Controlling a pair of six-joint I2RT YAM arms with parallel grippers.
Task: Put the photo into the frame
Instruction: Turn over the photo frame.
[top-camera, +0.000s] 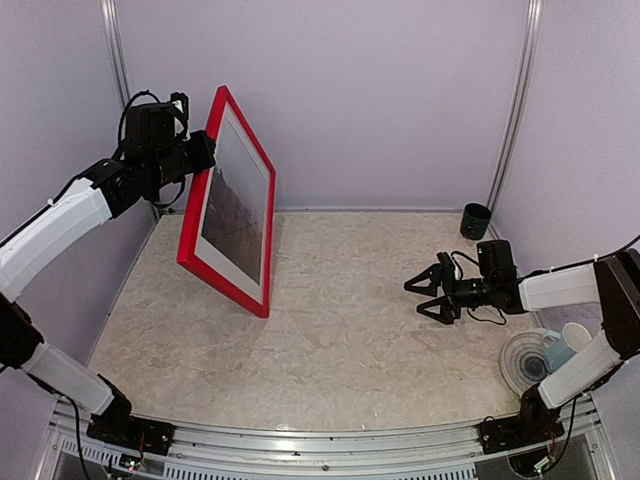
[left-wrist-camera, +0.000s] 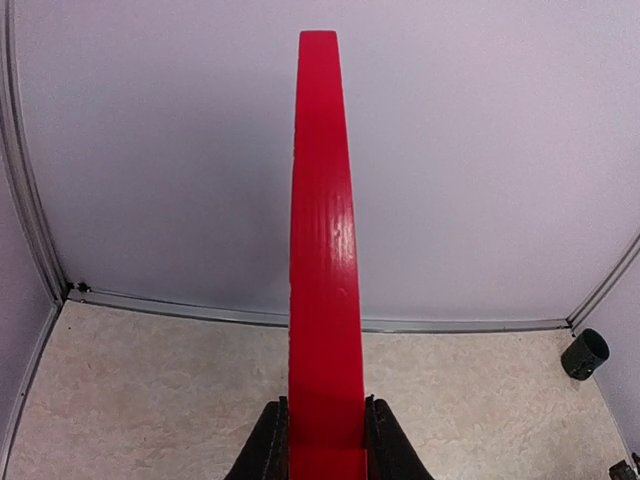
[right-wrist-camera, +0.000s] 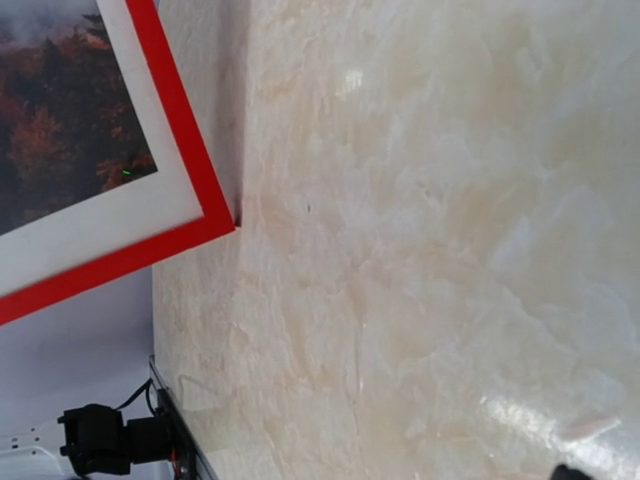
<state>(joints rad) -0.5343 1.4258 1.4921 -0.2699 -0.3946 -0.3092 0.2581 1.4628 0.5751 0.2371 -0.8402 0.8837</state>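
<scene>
The red frame (top-camera: 222, 286) stands tilted on edge at the left of the table, its lower edge slanting up off the tabletop. The photo (top-camera: 237, 205) sits inside it, autumn trees and white border facing right. My left gripper (top-camera: 205, 152) is shut on the frame's upper left edge. In the left wrist view the red frame edge (left-wrist-camera: 325, 250) runs straight up from between the black fingers (left-wrist-camera: 270, 440). My right gripper (top-camera: 415, 298) hovers open and holds nothing, at the right and well apart from the frame. Its wrist view shows the frame's corner (right-wrist-camera: 180, 150) and the photo (right-wrist-camera: 60, 120).
A black cup (top-camera: 476, 220) stands at the back right corner, also in the left wrist view as the black cup (left-wrist-camera: 584, 354). A clear plate stack with a pale cup (top-camera: 540, 355) sits by the right arm. The marbled tabletop (top-camera: 350, 340) is walled on three sides.
</scene>
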